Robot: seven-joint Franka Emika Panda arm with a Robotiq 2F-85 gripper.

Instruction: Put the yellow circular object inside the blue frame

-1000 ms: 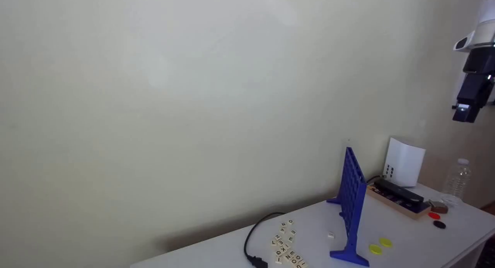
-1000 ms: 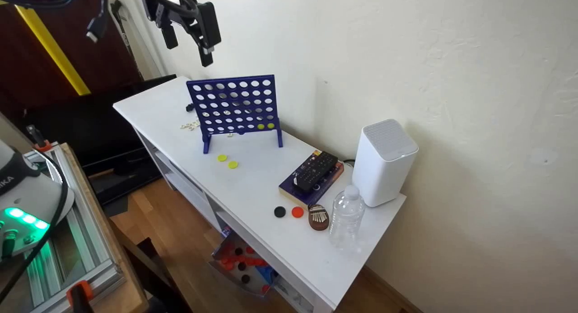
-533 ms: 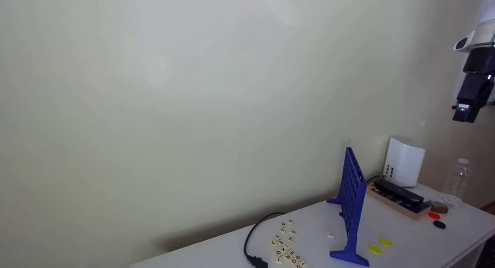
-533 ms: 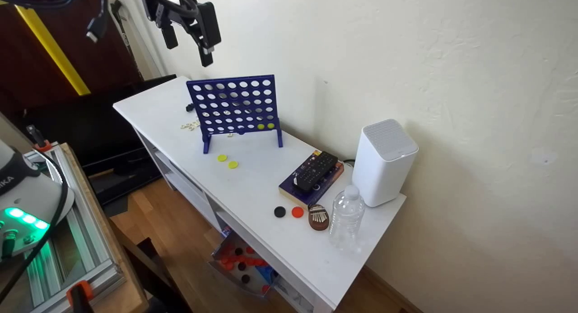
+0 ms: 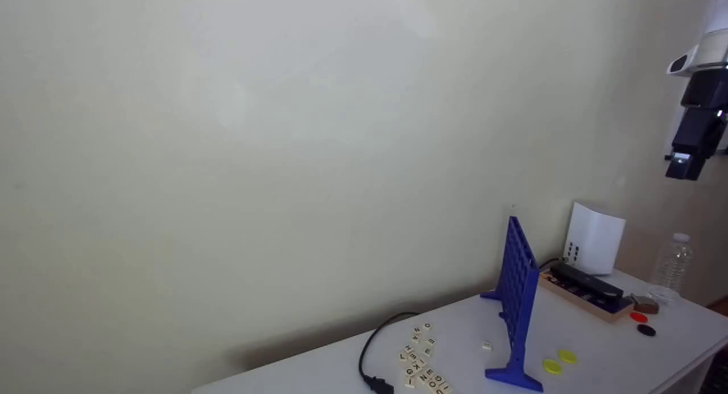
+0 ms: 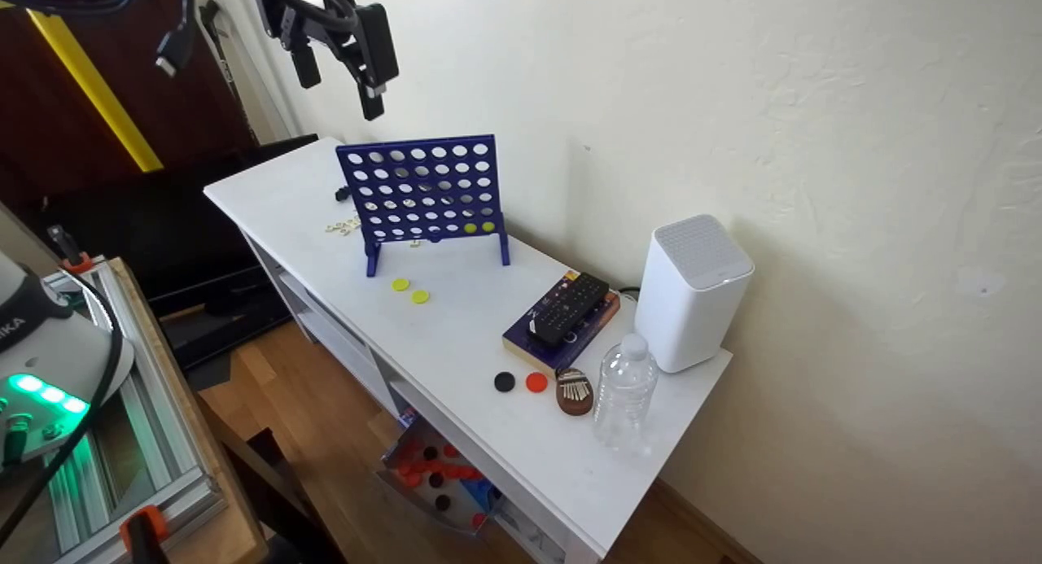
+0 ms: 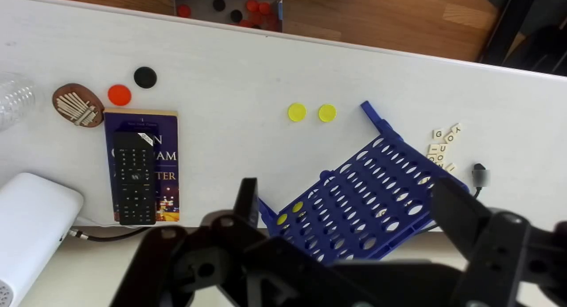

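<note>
While the jaws are hanging apart, a yellow disc (image 7: 327, 113) is looking light and hard, wanting an edge pinch.

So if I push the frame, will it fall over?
It could with a hard push up high, as the frame is tall and thin. Its spread feet should help against little nudges. It's probably light too, being so holey.

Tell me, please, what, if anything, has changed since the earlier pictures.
Nothing visibly moved, and nothing was gripped or released. The open black two-fingered gripper, the two loose round yellow discs on the white tabletop and the upright blue plastic grid frame stayed as they were.
</note>
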